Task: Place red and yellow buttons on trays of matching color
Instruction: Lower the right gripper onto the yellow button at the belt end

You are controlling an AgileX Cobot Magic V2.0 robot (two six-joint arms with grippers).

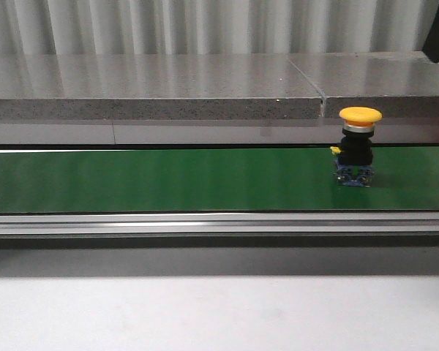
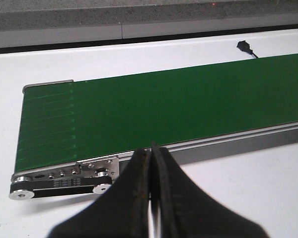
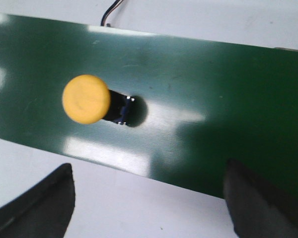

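Upright, domed yellow button [image 1: 360,115] on smooth belt [image 1: 168,179]

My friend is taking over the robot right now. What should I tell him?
Left pincer: shut, holding nothing, near the end of the green belt.
Right pincer: open, empty, hanging above the belt close to the yellow button.
The yellow button stands upright on the belt, toward the robot's right.
No red button and no trays show in any view.
Done: nothing placed, as far as the views show.
Left: grab the yellow button, put it on the yellow tray, then do any red ones.
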